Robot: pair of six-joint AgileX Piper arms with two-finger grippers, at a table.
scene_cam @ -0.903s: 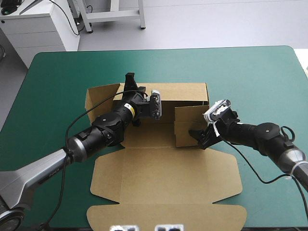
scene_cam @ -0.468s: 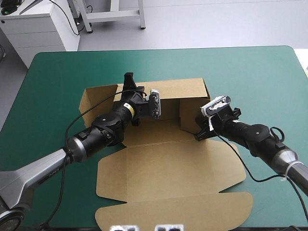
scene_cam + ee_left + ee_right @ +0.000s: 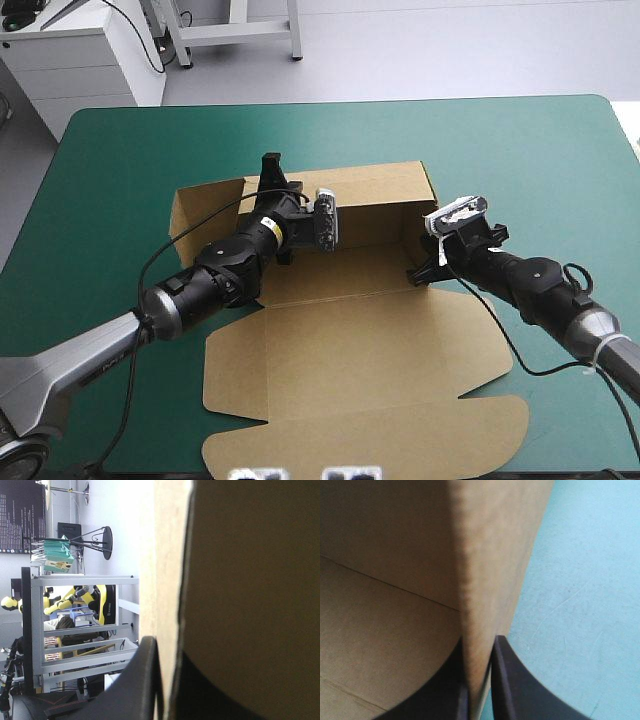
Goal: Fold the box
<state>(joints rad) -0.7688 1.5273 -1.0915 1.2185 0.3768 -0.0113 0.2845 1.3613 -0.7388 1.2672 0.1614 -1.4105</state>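
The brown box lies mid-table with its lid flat toward the near edge and its back wall raised. My left gripper is shut over the top edge of that back wall near its left end; in the left wrist view the board edge runs between my black fingers. My right gripper is shut on the upright right side wall. In the right wrist view this wall stands pinched between the fingers, with the box floor on one side.
The lid's rounded front flap reaches close to the table's near edge. Bare teal-green cover stretches beyond the box to the far edge and along both sides. A short side flap stands at the back wall's left end.
My right gripper has gone from open to shut on the right side wall, which was standing angled inward before. The box shifted slightly. The left gripper kept its hold.
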